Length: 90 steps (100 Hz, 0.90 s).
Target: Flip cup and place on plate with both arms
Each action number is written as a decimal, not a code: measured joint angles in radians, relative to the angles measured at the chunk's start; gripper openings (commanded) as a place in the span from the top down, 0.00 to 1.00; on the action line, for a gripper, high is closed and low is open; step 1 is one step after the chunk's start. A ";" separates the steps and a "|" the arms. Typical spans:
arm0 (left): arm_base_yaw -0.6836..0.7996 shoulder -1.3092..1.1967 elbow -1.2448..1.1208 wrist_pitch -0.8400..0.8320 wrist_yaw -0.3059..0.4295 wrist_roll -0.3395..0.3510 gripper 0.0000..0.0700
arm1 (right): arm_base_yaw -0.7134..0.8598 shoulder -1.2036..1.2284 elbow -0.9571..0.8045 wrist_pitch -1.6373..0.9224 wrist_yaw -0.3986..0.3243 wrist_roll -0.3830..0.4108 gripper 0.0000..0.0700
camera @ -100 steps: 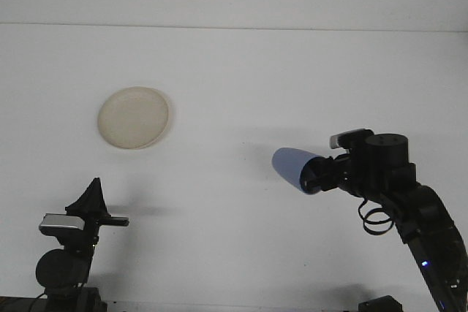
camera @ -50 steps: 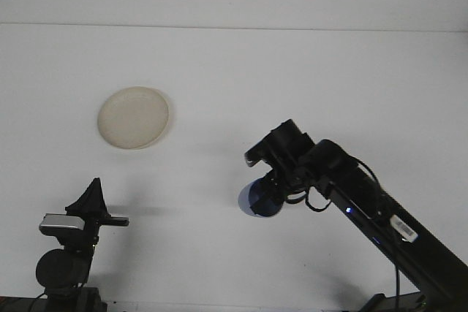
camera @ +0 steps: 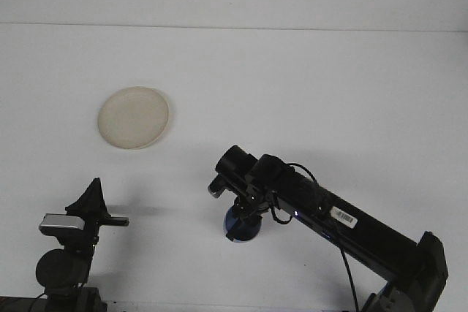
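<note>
Bare table (camera: 307,85) lies between plate (camera: 134,118) and cup (camera: 243,224); right pincer (camera: 245,217), arm outstretched, grips cup; left pincer (camera: 93,206) parked, opening unclear.

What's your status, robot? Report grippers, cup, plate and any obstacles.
Right gripper shut on blue cup, low over table centre. Left gripper idle, clear of it. Plate bare, far left. Nothing between cup and plate.
</note>
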<state>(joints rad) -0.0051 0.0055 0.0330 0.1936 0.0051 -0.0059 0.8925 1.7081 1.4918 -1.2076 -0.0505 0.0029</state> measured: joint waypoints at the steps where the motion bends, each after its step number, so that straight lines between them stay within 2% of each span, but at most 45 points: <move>1: 0.000 0.000 0.000 0.000 0.000 0.000 0.98 | 0.001 0.001 0.000 0.001 0.000 0.000 1.00; 48: 0.000 0.000 0.000 0.000 0.000 0.000 0.98 | 0.011 0.064 0.004 -0.007 0.028 -0.008 1.00; 61: 0.000 0.000 0.000 0.000 0.000 0.000 0.98 | 0.011 0.064 0.004 -0.006 0.023 -0.015 0.80; 76: 0.000 0.000 0.000 0.000 0.000 0.000 0.98 | 0.011 0.064 0.004 -0.006 0.018 -0.023 0.77; 85: 0.000 0.000 0.000 0.000 0.000 0.000 0.98 | 0.011 0.064 0.004 -0.004 0.005 -0.031 0.59; 90: 0.000 0.000 0.000 0.001 0.000 0.000 0.98 | 0.011 0.064 0.006 -0.004 -0.006 -0.033 0.53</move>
<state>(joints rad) -0.0051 0.0055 0.0330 0.1947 0.0051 -0.0063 0.9031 1.7721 1.4975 -1.2114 -0.0566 -0.0303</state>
